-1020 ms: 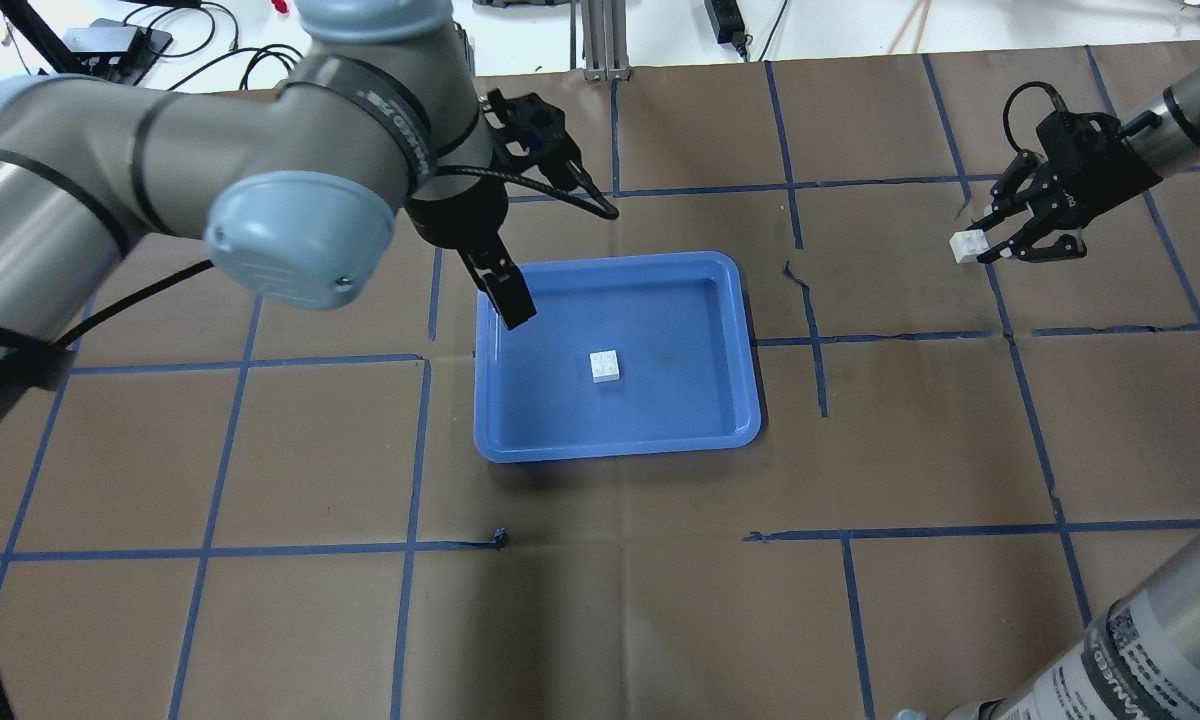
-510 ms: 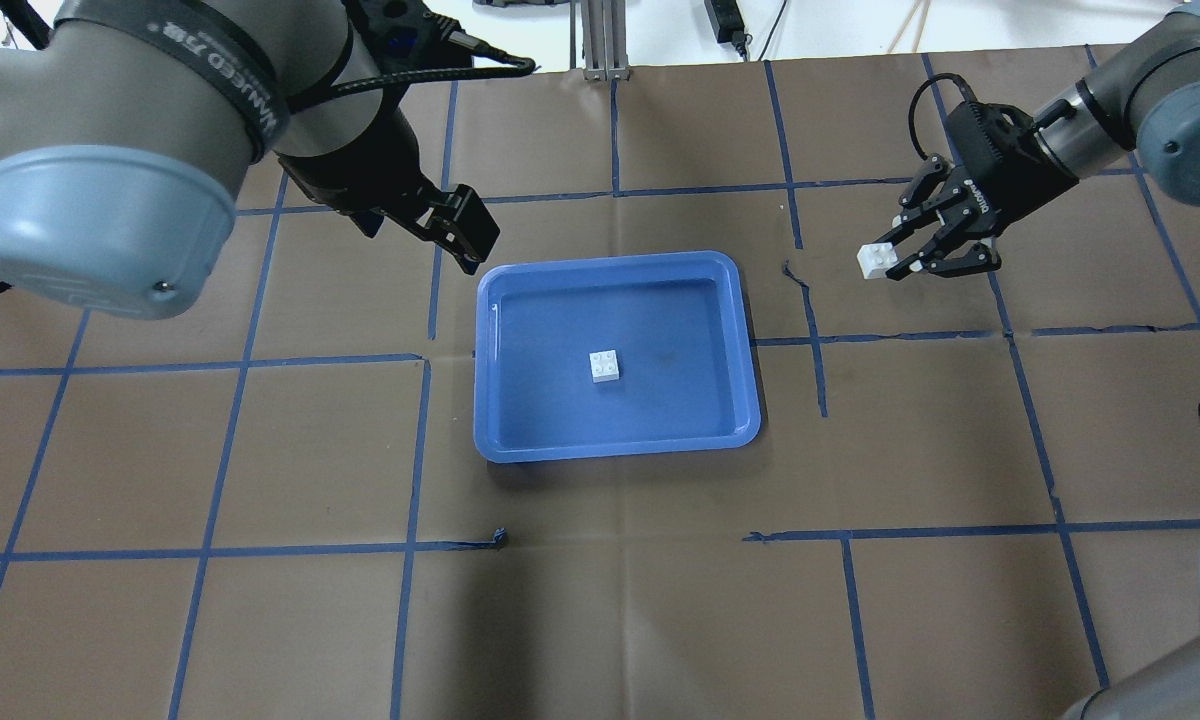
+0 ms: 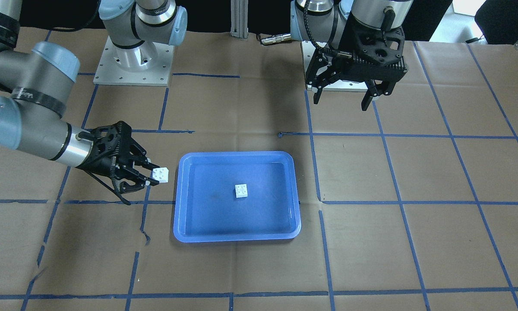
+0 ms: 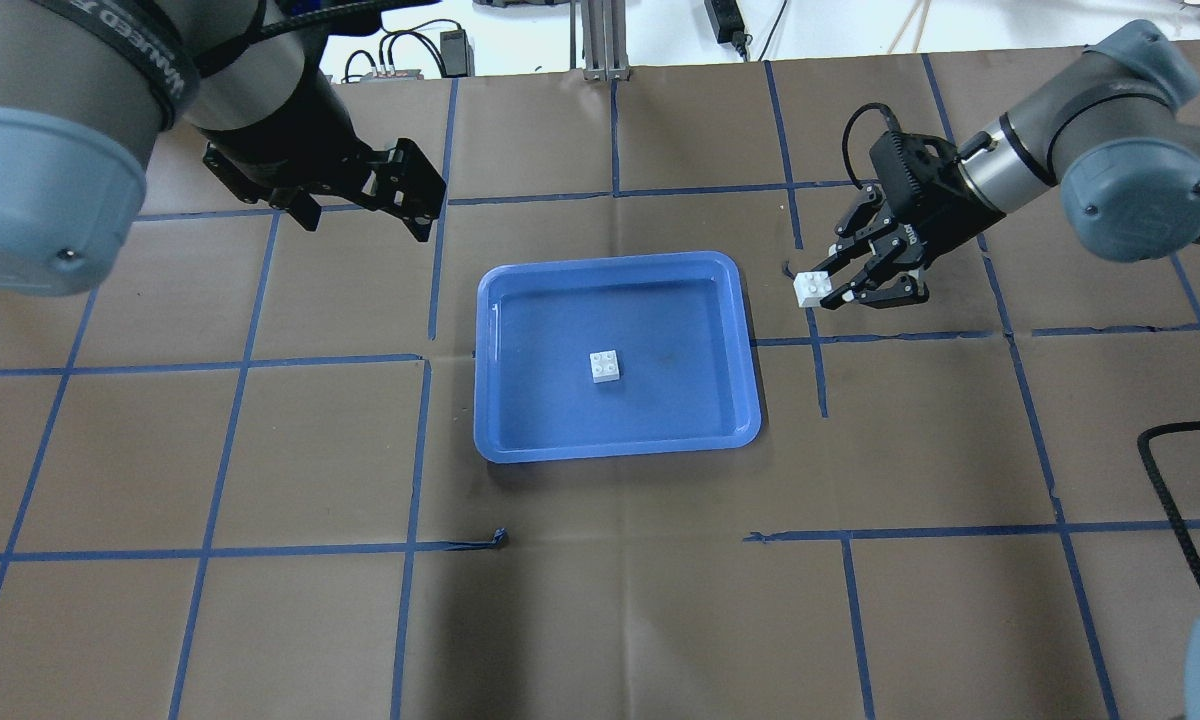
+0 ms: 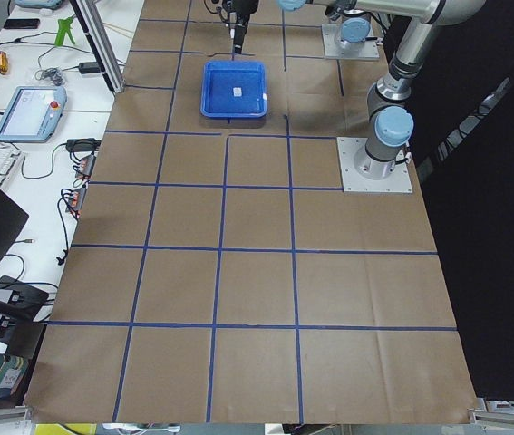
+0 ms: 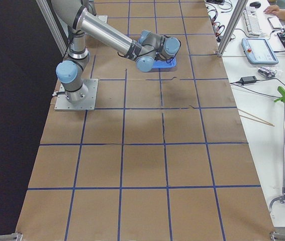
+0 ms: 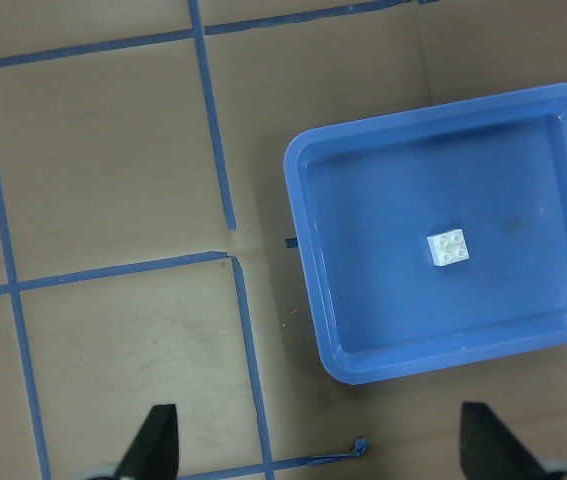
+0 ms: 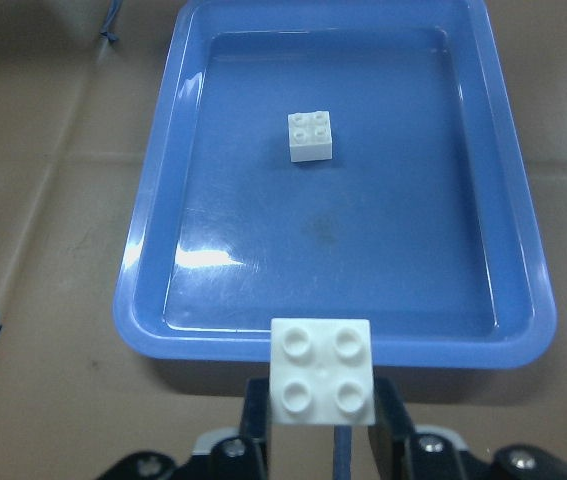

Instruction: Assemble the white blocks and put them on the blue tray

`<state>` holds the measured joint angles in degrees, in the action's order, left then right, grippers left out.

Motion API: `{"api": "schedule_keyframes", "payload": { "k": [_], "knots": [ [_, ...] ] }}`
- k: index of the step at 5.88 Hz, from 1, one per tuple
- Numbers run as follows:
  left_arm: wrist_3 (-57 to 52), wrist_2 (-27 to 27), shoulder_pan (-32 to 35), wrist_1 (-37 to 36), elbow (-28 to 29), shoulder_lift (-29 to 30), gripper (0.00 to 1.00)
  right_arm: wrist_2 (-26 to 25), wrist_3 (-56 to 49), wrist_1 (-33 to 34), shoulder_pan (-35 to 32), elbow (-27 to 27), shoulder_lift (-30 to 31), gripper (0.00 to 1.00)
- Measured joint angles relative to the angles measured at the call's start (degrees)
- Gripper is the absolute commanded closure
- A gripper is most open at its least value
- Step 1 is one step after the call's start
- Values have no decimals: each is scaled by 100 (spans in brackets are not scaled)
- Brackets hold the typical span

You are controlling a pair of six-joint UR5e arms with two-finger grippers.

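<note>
1. The step in hand, as I judge it, is bringing the second brick to the first. The right gripper (image 4: 825, 292) hangs above the surface (image 4: 600, 620), just beside the rim of the blue tray (image 4: 560, 320) on the robot's right. It is not yet over the tray.
2. The right jaws are clamped on the sides of one white block (image 4: 811, 289), open only as wide as the brick. The brick sticks out past the tips, and its four studs show in the right wrist view. It seems a little tilted.
3. The other white block (image 4: 605, 366) lies studs up near the middle of the tray, apart from every wall. Nothing touches it.
4. The left gripper (image 3: 340, 103) hangs high above the surface, well apart from the tray. Its jaws are wide apart and hold nothing.
5. The next move probably calls for these things:
   - carry the held brick over the lying one;
   - make it level and square to that brick;
   - bring it down straight, so that the lower brick's studs enter the underside of the held one.
6. The lower brick is loose on the smooth tray, so I think an off-centre push could make it slide.
</note>
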<state>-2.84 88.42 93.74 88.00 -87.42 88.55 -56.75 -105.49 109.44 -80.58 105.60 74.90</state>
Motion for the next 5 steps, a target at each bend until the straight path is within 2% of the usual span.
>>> {"api": "schedule_keyframes", "payload": {
  "k": [3, 5],
  "knots": [
    [12, 22, -58, 295, 130, -68, 1, -3, 1514, 2151, -891, 725, -262, 67],
    [12, 13, -64, 289, 129, -97, 1, -3, 1888, 3038, -1257, 849, -718, 67]
  ]
}}
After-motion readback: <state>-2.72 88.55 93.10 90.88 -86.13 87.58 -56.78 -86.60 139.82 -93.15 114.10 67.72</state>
